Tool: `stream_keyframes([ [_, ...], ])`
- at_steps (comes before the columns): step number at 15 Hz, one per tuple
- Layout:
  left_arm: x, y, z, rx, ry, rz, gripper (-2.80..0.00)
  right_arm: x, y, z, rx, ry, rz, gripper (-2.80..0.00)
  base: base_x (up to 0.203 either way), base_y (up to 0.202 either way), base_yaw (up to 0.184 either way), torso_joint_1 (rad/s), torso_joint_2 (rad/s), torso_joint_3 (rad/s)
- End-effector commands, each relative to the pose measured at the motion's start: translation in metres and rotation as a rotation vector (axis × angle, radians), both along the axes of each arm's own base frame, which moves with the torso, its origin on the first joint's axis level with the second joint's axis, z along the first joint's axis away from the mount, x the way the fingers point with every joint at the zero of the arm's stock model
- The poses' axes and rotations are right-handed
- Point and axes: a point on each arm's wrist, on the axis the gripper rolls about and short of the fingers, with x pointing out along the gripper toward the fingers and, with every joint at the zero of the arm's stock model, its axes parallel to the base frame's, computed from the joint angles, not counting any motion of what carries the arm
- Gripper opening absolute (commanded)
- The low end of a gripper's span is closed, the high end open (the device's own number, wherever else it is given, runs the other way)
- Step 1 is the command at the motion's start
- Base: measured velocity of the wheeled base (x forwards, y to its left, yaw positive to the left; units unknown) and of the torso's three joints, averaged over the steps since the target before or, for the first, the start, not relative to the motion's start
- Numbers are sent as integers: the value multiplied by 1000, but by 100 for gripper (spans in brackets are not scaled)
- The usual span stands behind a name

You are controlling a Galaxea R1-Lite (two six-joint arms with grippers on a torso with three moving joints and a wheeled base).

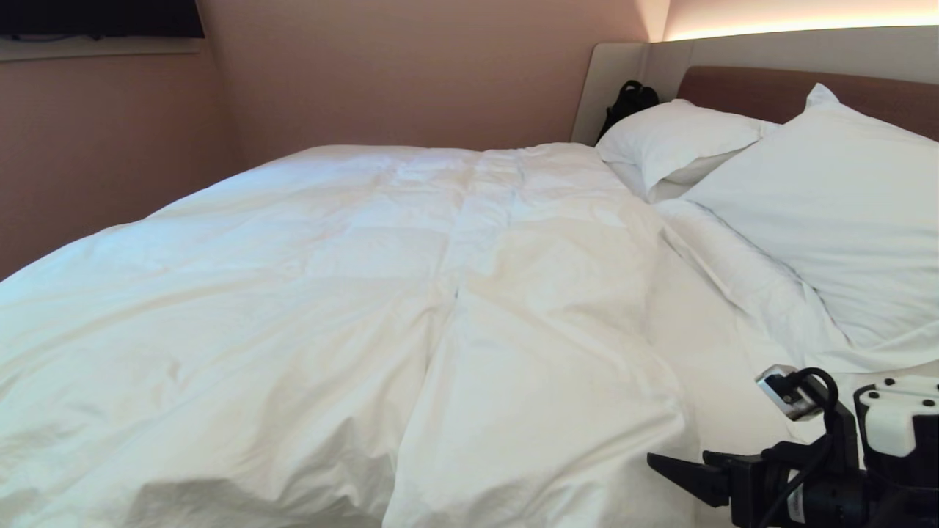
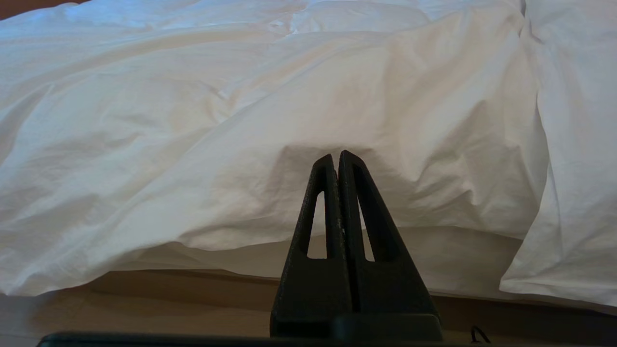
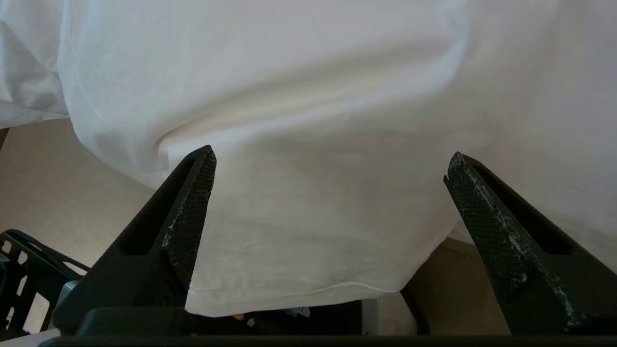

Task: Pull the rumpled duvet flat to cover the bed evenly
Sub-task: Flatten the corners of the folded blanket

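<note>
Flanking duvet [image 1: 330, 293]: pillows [image 1: 829, 205], bag [image 1: 629, 103].

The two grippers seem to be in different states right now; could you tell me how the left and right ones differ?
The left gripper has its fingers pressed together, while the right gripper has its fingers spread wide. The left gripper is out of the head view, whereas the right gripper shows at that view's lower right, at the near edge of the bed. Both are black, hold nothing, and face the white duvet.
</note>
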Motion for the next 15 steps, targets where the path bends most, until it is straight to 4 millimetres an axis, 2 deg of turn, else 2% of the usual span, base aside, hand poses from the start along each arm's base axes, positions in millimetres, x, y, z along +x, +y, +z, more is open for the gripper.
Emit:
stream_keyframes([
  [1,0,0,0,0,0,1,-280,15,1,-8,28,41,31,0,0,0,0,0,0,0],
  [6,0,0,0,0,0,1,-280,36,6,-20,37,12,11,0,0,0,0,0,0,0],
  [10,0,0,0,0,0,1,-280,40,7,-23,44,2,14,0,0,0,0,0,0,0],
  [15,0,0,0,0,0,1,-280,51,13,-36,47,-2,20,0,0,0,0,0,0,0],
])
